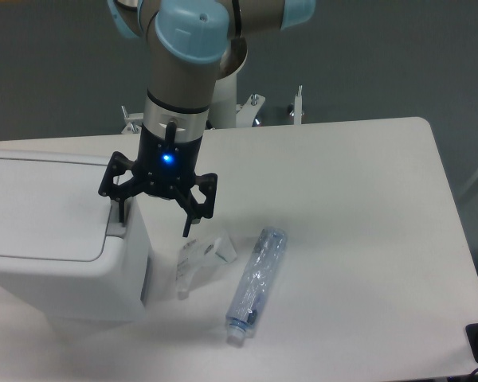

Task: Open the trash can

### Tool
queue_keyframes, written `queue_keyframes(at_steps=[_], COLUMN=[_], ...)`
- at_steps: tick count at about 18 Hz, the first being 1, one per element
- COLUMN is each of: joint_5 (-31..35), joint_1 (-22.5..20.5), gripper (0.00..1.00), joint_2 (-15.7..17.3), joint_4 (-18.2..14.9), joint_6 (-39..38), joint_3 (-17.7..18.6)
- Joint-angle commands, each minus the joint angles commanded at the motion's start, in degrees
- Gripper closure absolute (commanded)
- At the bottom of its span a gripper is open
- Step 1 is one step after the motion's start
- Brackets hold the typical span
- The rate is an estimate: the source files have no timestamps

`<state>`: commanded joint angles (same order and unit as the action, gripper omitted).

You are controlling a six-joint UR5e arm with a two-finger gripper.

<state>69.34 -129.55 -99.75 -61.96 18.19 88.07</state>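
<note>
Trash can: the trash can [56,231] sat on the left of the tabletop [350,239], lid shut.
Pincer: my pincer [155,216] hung spread wide and empty over its right edge, one finger above the grey strip, the other off the side.
Nearby: a crushed bottle [256,282] lay right of me.
</note>
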Motion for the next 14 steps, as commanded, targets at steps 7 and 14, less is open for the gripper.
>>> queue_keyframes(at_steps=[7, 14], joint_5=[0.0, -0.2], joint_1=[0.0, -3.6], gripper=[0.00, 0.00], joint_2=[-0.7, -0.7], joint_4=[0.0, 0.8], joint_6=[-0.3, -0.2], joint_3=[0.0, -2.8])
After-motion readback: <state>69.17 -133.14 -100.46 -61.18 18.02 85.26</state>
